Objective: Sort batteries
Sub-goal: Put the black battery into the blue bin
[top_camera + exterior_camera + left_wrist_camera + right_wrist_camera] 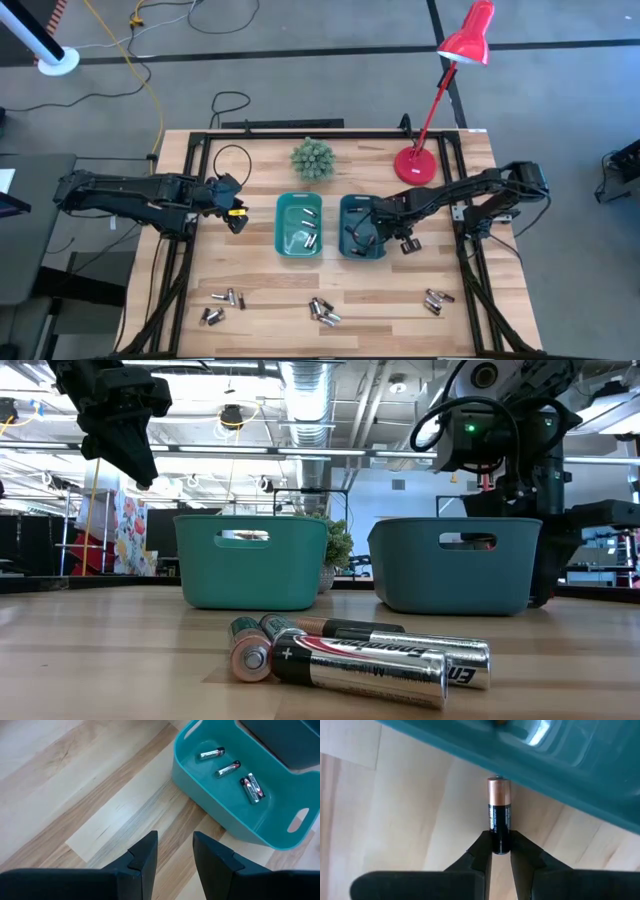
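Observation:
Two teal bins stand mid-table: the left bin [298, 225] holds several batteries [230, 768], and the right bin [360, 227] stands beside it. My right gripper [500, 845] points down by the right bin's right wall [560, 765]. It is shut on a black-and-copper battery [499, 815]. My left gripper [175, 850] hangs open above bare wood left of the left bin [210, 815], with nothing between its fingers. Loose batteries lie on their sides in small groups near the table's front edge [222, 298] [322, 310] [435, 300]. My right gripper pinches the battery's black end [500, 840] between its two fingertips. The fingers come from above, pointing down, in line with the battery. The battery sticks out past the fingertips with its copper end [498, 787] away from them, close to the bin's wall. Whether that end touches the table I cannot tell.
A small green plant [312, 158] and a red desk lamp [420, 165] stand behind the bins. A black frame runs along the table's sides. At least four batteries [350, 655] lie near the front edge in the low view, before the bins [250, 560] [455, 563].

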